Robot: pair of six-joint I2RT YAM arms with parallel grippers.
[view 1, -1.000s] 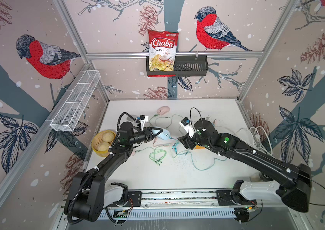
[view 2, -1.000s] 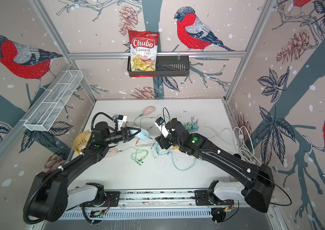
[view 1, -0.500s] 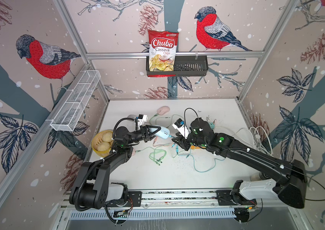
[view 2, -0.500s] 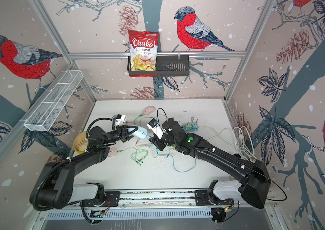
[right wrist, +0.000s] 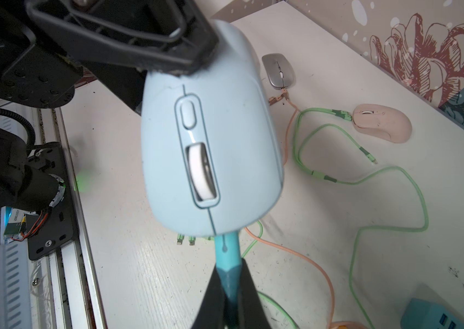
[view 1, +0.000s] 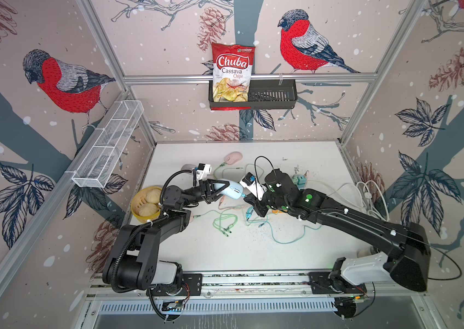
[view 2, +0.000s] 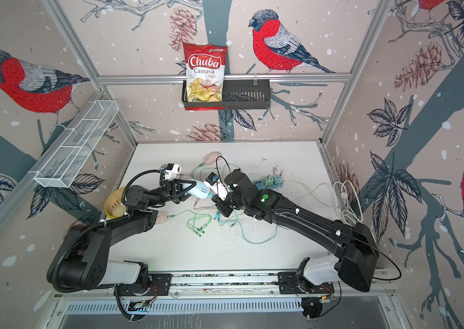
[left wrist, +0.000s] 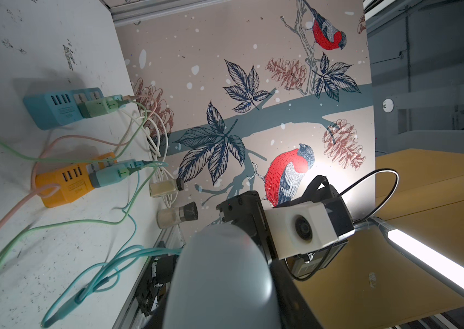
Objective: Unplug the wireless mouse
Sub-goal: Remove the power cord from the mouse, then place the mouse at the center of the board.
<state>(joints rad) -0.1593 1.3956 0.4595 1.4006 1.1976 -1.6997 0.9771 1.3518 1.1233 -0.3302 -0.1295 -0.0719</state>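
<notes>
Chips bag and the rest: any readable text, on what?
"Chuba": chips bag in the black basket.
"Cassava Chips": same bag.
Small print on the bag: too small to read.
Labels on the orange power strip and blue power strip: blurred, unreadable.

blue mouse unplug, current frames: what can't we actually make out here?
- Plug seating: in the right wrist view the front edge of the blue mouse covers the socket, so I cannot tell if the teal plug is fully in.
- Left gripper: its far finger is behind the mouse there, and the mouse also fills the lower middle of the left wrist view.
- Right gripper contact: too small in both top views.
- Nearer peach mouse: partly under the left arm in both top views.
</notes>
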